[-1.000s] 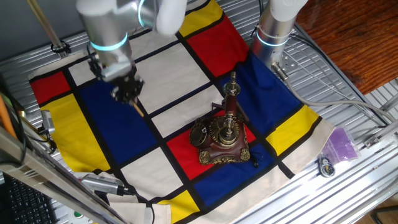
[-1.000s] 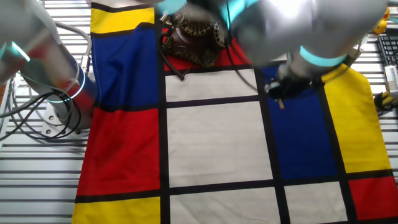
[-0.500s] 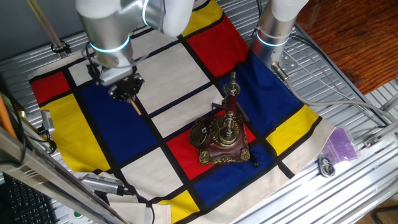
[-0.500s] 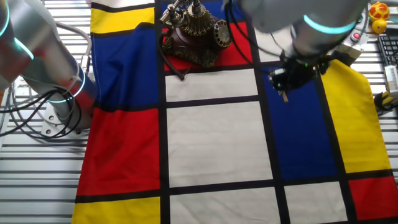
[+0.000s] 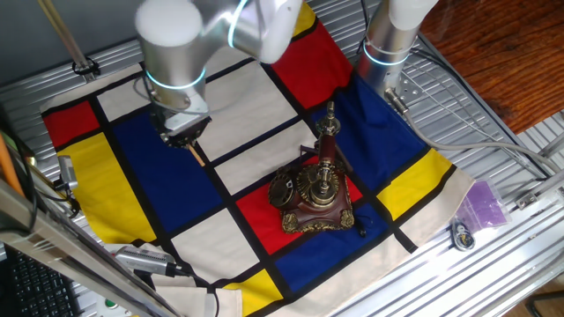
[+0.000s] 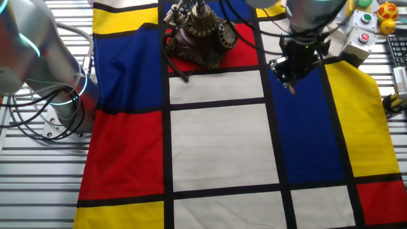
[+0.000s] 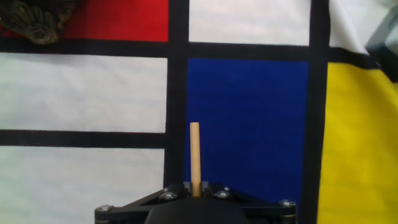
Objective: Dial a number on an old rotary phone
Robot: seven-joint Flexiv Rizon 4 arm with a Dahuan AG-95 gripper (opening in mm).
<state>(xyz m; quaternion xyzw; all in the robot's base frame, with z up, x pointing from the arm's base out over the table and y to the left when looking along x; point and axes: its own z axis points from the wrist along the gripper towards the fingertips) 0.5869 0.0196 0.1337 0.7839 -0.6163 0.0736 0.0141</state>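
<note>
Gripper (image 7: pixel 196 194) is closed on 1 thin wooden stick (image 7: pixel 195 158), hovering over the colour-block cloth (image 7: pixel 247 118). Rotary phone (image 5: pixel 313 198) stands well apart, up and left of the fingers. Approach step, I judge; next the stick tip must reach a dial (image 6: pixel 227 33) hole.

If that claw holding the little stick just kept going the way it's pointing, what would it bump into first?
Probably the blue panel of the tablecloth: the gripper points its wooden stick down at it, with the rotary phone well off to the side.

The table (image 5: pixel 493 123) is slatted metal, covered by a cloth (image 5: pixel 159 189) of red, blue, yellow and white blocks. The old rotary phone (image 5: pixel 315 195) stands on a red block near the cloth's front edge.
</note>
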